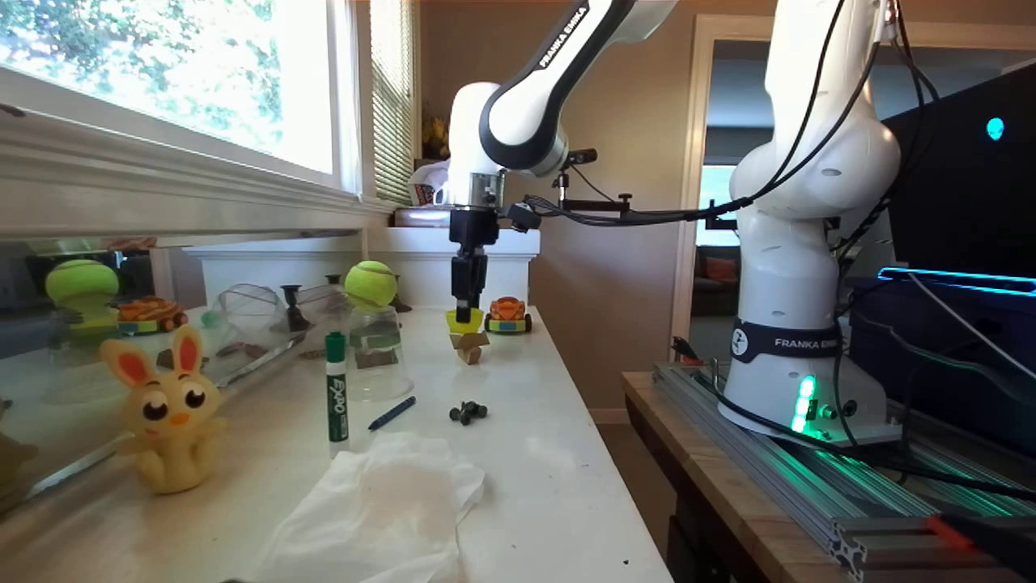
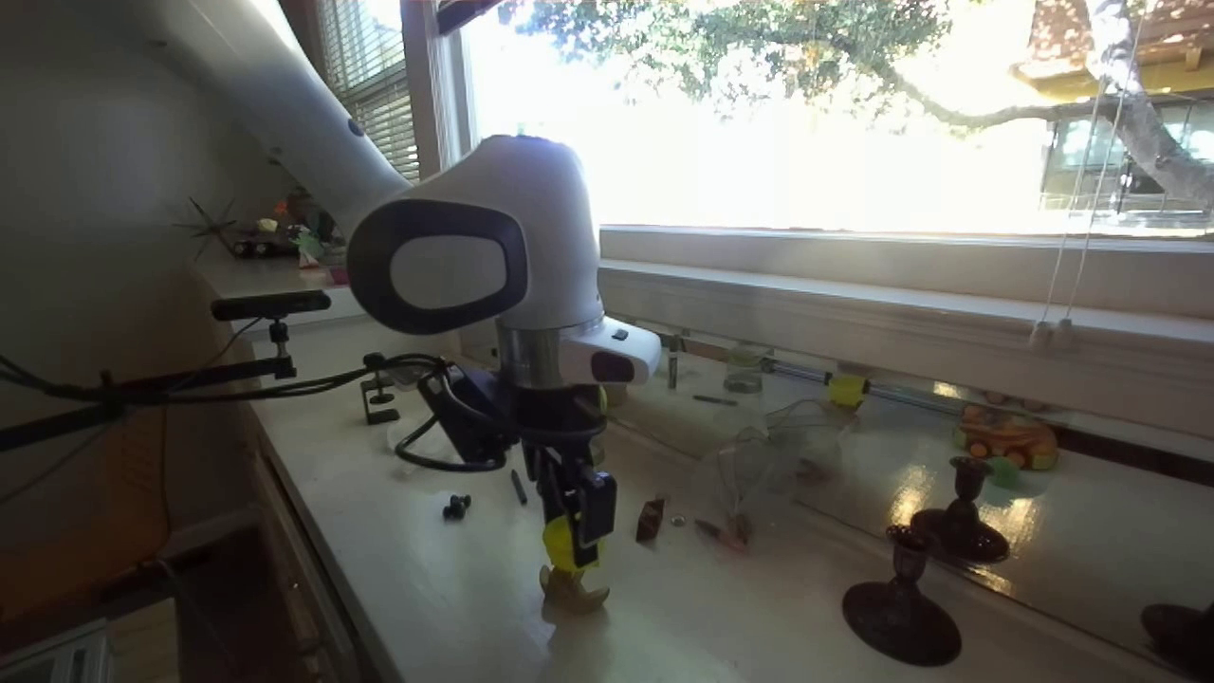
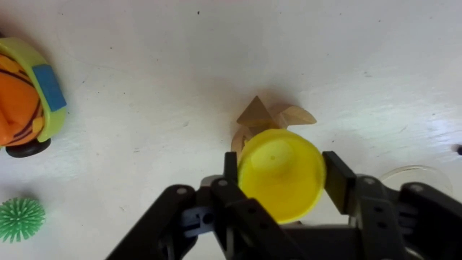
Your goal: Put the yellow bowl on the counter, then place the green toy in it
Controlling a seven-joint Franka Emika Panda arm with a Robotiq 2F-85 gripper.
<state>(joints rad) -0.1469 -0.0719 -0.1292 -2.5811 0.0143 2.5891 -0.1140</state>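
The yellow bowl [image 3: 285, 187] sits between my gripper's fingers [image 3: 281, 169] in the wrist view. Both fingertips touch its rim, and I see into its empty inside. It shows directly above a small brown wooden piece [image 3: 256, 113] on the white counter [image 3: 144, 202]. I cannot tell whether it rests on that piece. Both exterior views show the bowl [image 1: 464, 321] [image 2: 561, 544] under the gripper [image 1: 467, 304] [image 2: 580, 531]. The green toy, a spiky ball [image 3: 21, 219], lies on the counter at the wrist view's lower left. Exterior views show only its mirror reflection.
An orange toy car [image 1: 508, 314] stands near the bowl. A tennis ball [image 1: 371, 285] tops a clear cup [image 1: 379, 356]. A marker [image 1: 337, 389], pen [image 1: 392, 413], rabbit figure [image 1: 171, 409], white cloth [image 1: 380, 510] and dark candle holders [image 2: 901, 607] also stand or lie there.
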